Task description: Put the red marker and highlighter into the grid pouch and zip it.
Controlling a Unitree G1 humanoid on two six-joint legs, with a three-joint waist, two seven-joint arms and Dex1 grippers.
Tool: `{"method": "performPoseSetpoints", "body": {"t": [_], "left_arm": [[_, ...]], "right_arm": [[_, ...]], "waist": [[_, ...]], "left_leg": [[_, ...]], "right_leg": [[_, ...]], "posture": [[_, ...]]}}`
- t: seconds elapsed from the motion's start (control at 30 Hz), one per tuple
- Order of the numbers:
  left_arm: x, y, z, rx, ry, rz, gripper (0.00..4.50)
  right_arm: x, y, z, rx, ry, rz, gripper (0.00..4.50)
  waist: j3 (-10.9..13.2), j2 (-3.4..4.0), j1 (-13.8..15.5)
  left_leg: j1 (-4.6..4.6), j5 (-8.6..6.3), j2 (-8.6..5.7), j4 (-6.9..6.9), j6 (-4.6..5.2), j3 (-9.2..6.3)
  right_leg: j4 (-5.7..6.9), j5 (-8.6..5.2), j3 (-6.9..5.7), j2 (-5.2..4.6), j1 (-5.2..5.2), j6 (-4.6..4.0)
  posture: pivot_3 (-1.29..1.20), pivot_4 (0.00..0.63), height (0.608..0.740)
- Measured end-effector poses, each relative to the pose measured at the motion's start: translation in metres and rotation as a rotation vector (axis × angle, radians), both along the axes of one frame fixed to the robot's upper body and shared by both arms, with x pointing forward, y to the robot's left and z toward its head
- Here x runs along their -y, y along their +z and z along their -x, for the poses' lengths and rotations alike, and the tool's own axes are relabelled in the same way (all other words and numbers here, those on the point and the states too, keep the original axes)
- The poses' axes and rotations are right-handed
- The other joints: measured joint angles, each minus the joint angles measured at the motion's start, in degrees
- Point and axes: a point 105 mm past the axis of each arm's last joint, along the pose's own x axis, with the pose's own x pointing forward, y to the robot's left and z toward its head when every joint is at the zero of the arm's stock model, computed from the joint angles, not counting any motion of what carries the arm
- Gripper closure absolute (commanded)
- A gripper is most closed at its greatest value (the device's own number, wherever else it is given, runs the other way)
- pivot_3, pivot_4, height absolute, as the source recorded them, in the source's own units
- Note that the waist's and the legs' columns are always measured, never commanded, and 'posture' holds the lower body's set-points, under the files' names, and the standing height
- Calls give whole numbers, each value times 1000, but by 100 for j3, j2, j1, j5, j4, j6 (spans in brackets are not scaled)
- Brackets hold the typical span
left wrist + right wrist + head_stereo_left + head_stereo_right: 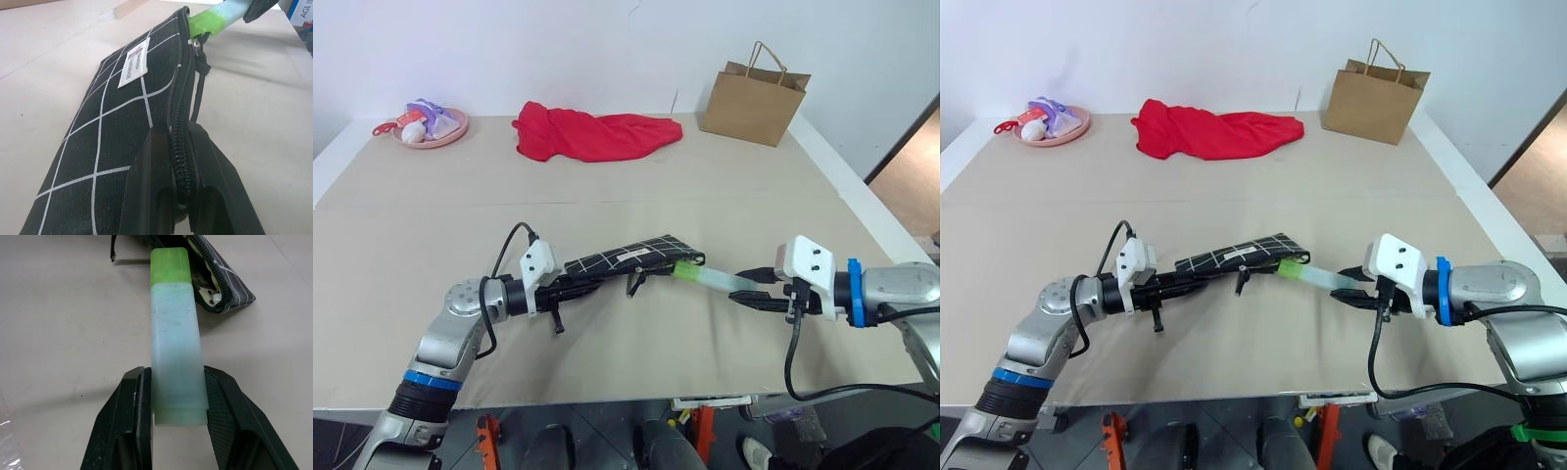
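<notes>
The grid pouch (625,257) is held just above the table, black with white lines and a white label (133,62). My left gripper (570,287) is shut on its zipper edge at the near end. My right gripper (744,294) is shut on the pale mint highlighter (176,352). The lime cap (686,271) of the highlighter touches the pouch's open far end (215,298). The pull cord (198,93) hangs beside the zipper. The red marker is out of view.
A red cloth (592,134) lies at the back middle of the table. A brown paper bag (754,98) stands at the back right. A pink dish (431,124) with small items sits at the back left. The table's front edge (607,397) runs below both arms.
</notes>
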Motion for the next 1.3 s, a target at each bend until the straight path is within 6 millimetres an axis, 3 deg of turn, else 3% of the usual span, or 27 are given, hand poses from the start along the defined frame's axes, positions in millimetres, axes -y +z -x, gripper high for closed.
{"method": "performPoseSetpoints", "body": {"t": [0.23, 0.37, 0.73, 1.07, 1.3], "left_arm": [[0, 0, 0, 10, -2, -6, 4500], [-1, -1, 1, 8, -2, -11, 4500], [-1, -1, 1, 10, -5, -13, 4500], [-2, -1, 1, 11, -3, -17, 4500], [-2, -1, 1, 11, -6, -17, 4500]], "right_arm": [[-15, 10, -2, -45, 53, -147, 3356], [-13, 16, -2, -54, 45, -181, 3356], [-10, 9, -5, -76, 29, -149, 3356], [-7, 8, 19, -101, 55, -148, 3356], [1, 0, 10, -100, -2, -117, 3356]], "waist": [[0, 0, 7], [0, 0, 10], [0, 0, 10], [0, 1, 38], [-1, 0, 38]], "left_leg": [[0, 0, 0, 0, 0, -2], [-1, 0, 0, 2, 0, -2], [0, 0, 1, 4, 0, -2], [10, 1, 1, 7, -2, -3], [12, 6, 0, 8, -9, -2]], "right_leg": [[1, 0, -1, 0, 2, 0], [1, 0, -2, -1, 3, 0], [4, 2, -2, 0, 2, 0], [5, 4, -3, 0, 11, 0], [5, 8, -2, 0, 13, 1]], "posture": [[0, 150, 740], [0, 150, 740], [0, 150, 740], [0, 150, 740], [0, 150, 740]]}}
